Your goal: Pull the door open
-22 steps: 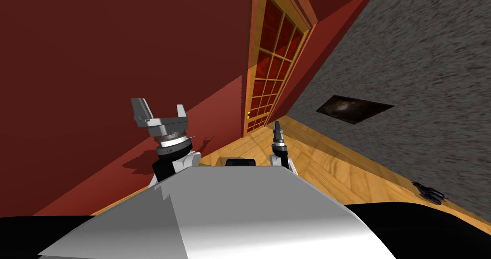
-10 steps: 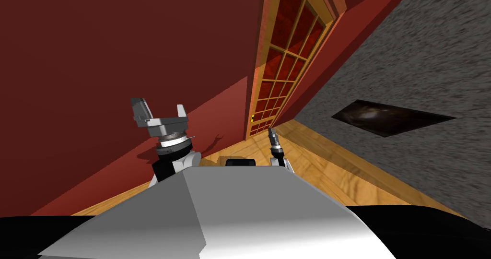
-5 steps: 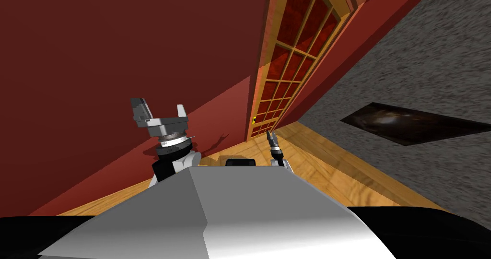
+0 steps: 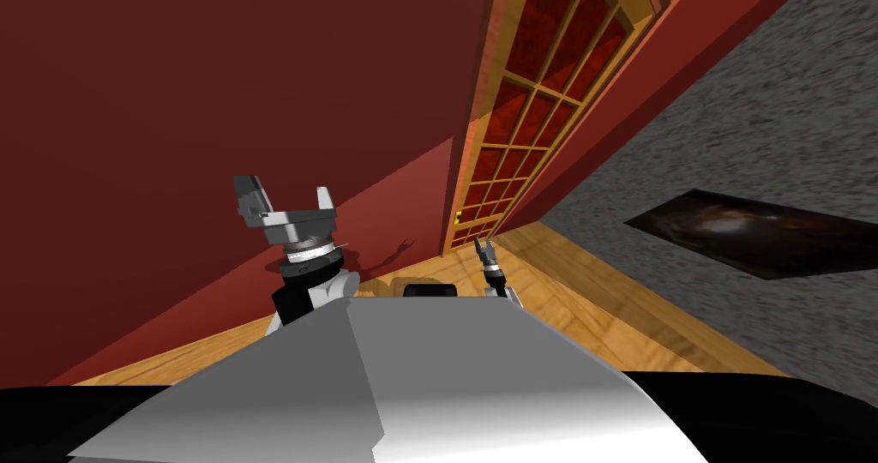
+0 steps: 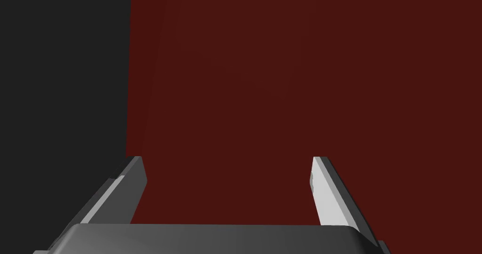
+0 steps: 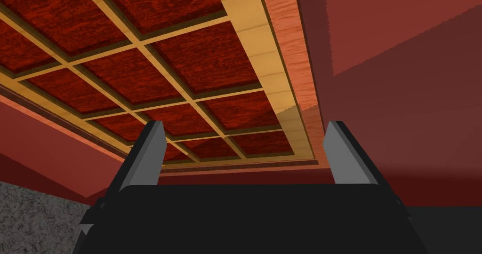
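The door (image 4: pixel 536 115) is a light wooden grid frame with dark red panels, set in the red wall ahead of me. A small yellow handle (image 4: pixel 459 217) sits low on its left stile. My right gripper (image 4: pixel 484 247) is open, held out toward the door's lower part, a short way right of the handle and apart from it. In the right wrist view the door's panels (image 6: pixel 155 72) spread beyond the open fingers (image 6: pixel 346 154). My left gripper (image 4: pixel 287 199) is raised at my left, open, facing the red wall.
A red wall (image 4: pixel 214 98) runs along my left up to the door. A grey rough wall (image 4: pixel 772 123) with a dark picture (image 4: pixel 759 231) stands on the right. Wooden floor (image 4: pixel 583 303) lies between them in front of the door.
I have moved closer to the door, which now looms larger in the head view. My right gripper has reached further toward it; the left arm kept its pose.
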Tool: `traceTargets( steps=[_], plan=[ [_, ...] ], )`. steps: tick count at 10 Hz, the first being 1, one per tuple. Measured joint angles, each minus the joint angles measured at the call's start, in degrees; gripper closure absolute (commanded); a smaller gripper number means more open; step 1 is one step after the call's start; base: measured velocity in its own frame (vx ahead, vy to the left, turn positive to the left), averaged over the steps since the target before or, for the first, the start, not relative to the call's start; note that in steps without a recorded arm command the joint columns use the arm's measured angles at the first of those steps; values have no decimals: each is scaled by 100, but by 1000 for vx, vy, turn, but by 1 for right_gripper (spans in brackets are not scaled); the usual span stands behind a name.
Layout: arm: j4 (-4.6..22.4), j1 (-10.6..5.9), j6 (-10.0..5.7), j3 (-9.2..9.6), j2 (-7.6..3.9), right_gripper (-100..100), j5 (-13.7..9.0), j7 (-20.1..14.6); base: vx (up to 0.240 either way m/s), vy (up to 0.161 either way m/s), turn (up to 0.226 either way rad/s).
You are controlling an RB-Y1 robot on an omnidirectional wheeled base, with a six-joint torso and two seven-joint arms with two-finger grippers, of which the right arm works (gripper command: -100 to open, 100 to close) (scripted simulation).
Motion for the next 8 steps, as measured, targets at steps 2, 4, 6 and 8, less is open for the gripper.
traceTargets(
  steps=[2,4,6,8],
  plan=[
    [401,-114,-104,-65,-30,-100,146,264,109,-40,117],
    [718,-160,-201,-121,-59,-100,288,510,91,-38,112],
    [1010,-242,-302,-173,-86,-100,384,706,57,-19,33],
    [1360,-327,-421,-237,-131,-100,470,870,83,-23,99]
  ],
)
